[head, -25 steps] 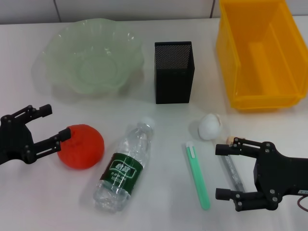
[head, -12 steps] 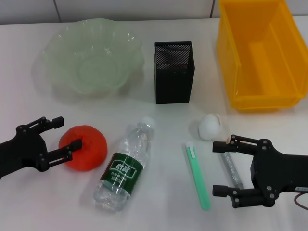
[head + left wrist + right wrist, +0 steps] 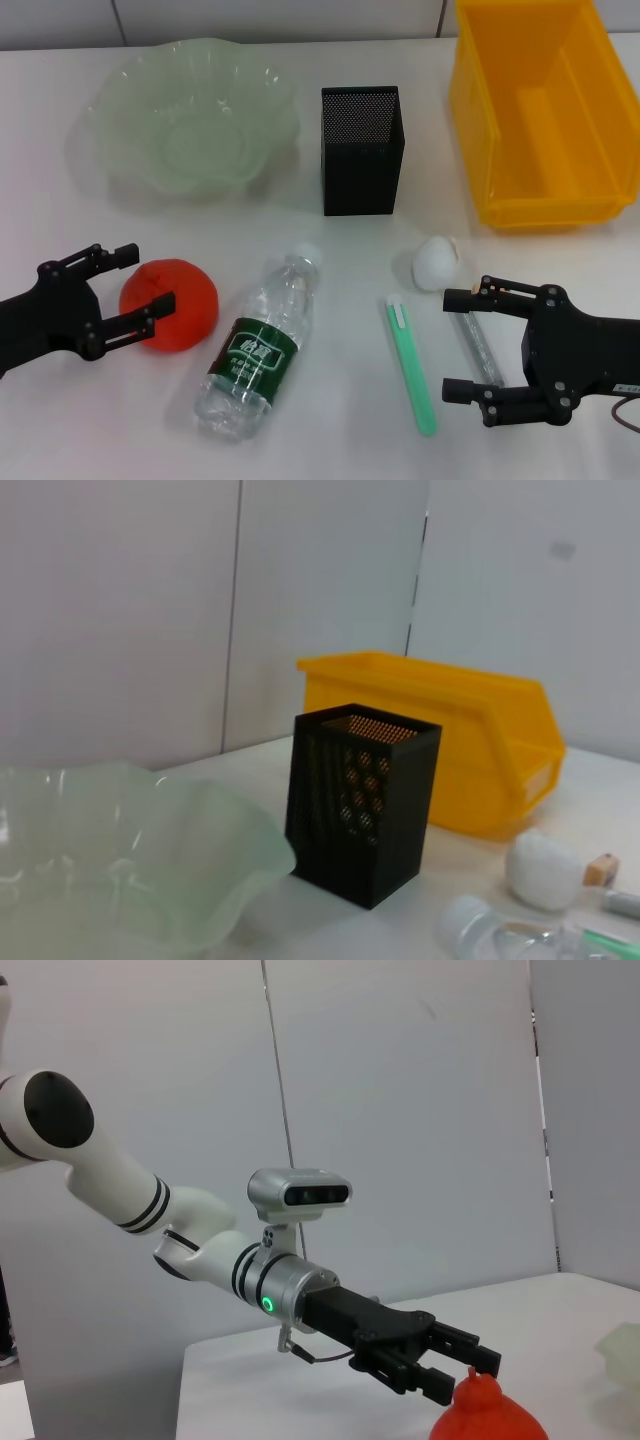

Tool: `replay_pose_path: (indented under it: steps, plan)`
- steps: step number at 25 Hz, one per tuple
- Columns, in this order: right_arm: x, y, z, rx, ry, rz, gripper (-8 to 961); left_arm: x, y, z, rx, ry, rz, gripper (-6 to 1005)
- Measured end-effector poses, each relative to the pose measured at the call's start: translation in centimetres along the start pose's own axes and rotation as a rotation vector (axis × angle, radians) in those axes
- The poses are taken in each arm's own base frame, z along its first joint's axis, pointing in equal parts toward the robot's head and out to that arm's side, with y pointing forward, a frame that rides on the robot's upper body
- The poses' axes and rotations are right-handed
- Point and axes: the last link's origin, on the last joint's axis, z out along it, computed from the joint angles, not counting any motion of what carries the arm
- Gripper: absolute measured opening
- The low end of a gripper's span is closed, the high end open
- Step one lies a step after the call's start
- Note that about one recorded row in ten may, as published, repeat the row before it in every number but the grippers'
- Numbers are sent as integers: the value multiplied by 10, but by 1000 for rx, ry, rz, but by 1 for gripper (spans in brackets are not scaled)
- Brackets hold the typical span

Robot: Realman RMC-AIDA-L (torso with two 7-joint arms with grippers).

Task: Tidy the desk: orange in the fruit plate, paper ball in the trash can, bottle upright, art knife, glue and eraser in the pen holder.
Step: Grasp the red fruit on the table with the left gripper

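- Progress so far looks like basically zero: nothing has landed where it belongs yet, going by the head view.
- The orange (image 3: 170, 305) sits on the table at about 8 o'clock of the scene. The left gripper (image 3: 145, 287) has its fingers spread wide above and beside it, not clamped from what I can see. So I'd call this the start of the orange grab.
- The fruit plate (image 3: 120, 90) is up at 11 o'clock, with nothing in it, well apart from the orange.
- The bottle (image 3: 258, 350) lies on its side near 6 o'clock, white cap pointing away from the robot. Needs standing up.
- The paper ball (image 3: 437, 262) is on the table at roughly 4 o'clock, and the trash can (image 3: 475, 120) at 1 o'clock has nothing visible inside.
- The eraser (image 3: 601, 868) is just beside the paper ball in the left wrist view; in the head view it's mostly tucked behind a finger.
- The pen holder (image 3: 361, 165) stands at 12 o'clock; can't tell much about its inside, but a green pen-shaped tool (image 3: 411, 365) and a clear stick (image 3: 478, 348) lie at 5 o'clock, so those are undone.
- The right gripper (image 3: 470, 344) is spread open over the clear stick, gripping nothing.
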Motion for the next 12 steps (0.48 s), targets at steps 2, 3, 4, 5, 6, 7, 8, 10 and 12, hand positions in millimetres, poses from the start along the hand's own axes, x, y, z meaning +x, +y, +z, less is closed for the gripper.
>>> replay_pose_path:
  steps: [2,3,4,5,6,7,8,10,12]
  plan:
    - [0,0,0,0,0,0,841,-1,-2,3,9,-6,-3,800]
    - [0,0,0,0,1,0,841,-1,-2,4,11,-9,-6,799]
    - [0,0,0,0,1,0,841,-2,-3,6,12,-12,-7,799]
    - [0,0,-1,1,1,0,841,-2,-3,7,8,-15,-7,799]
    - [0,0,-1,1,2,-1,841,-2,-3,9,0,-22,-5,779]
    - [0,0,-1,1,2,-1,841,-2,-2,10,-10,-28,-3,760]
    - [0,0,-1,1,2,-1,841,-2,-2,11,-18,-34,-2,740]
    - [0,0,-1,1,2,-1,841,-2,-1,13,-33,-46,4,701]
    - [0,0,-1,1,2,-2,841,-2,-2,13,-31,-50,12,644]
